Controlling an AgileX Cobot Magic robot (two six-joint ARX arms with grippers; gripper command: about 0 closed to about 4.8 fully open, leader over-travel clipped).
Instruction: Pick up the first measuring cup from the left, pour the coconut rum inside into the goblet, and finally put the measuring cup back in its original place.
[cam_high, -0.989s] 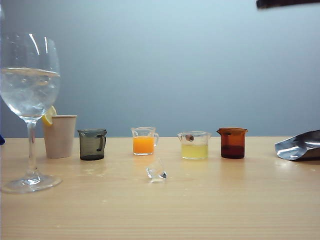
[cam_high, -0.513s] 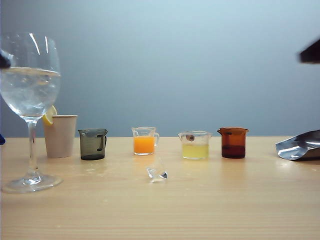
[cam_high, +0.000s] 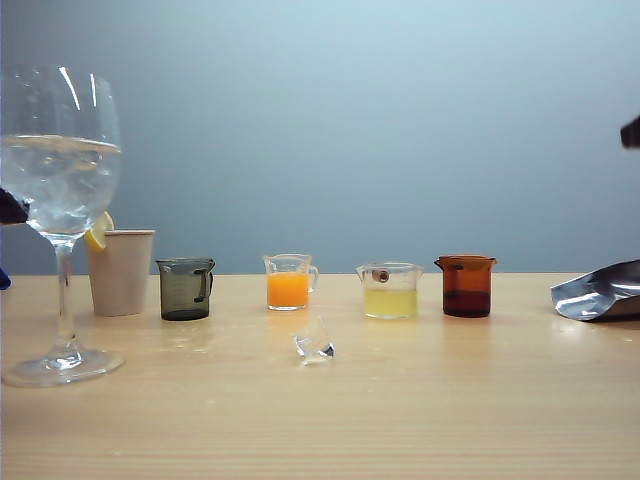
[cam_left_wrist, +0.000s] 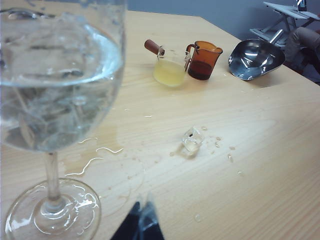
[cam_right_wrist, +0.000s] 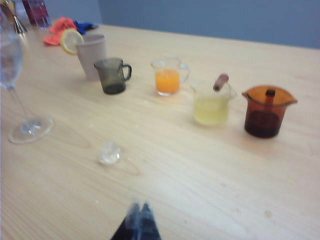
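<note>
The measuring cup (cam_high: 186, 288) stood upright on the table (cam_high: 400, 420) in the exterior view, first from the left in a row of 4 small cups, just beside the beige paper cup (cam_high: 120, 271) with a lemon slice (cam_high: 97, 235) on its rim. The goblet (cam_high: 60, 200) stood nearer the camera at the far left, its bowl holding clear liquid and ice. An ice cube (cam_high: 313, 345) lay loose in front of the orange cup (cam_high: 288, 282).

The left wrist view alone showed spilled droplets and wet streaks (cam_left_wrist: 97, 152) on the table around the goblet's foot, and the silver scoop (cam_left_wrist: 254, 58) with its bowl open, which the exterior view cut off at the right edge. It did not show the measuring cup. The left gripper (cam_left_wrist: 140, 225) hung low near the goblet's foot with its fingers pressed together and empty.

The right wrist view, somewhat blurred, showed red and blue cloths (cam_right_wrist: 65, 25) beyond the paper cup, and a brown-tipped stick (cam_right_wrist: 220, 82) in the pale yellow cup (cam_right_wrist: 210, 104) beside the amber cup (cam_right_wrist: 265, 111). The measuring cup looked nearly empty there, though I could not be sure. The right gripper (cam_right_wrist: 138, 220) hovered over bare table, fingers closed on nothing.
</note>
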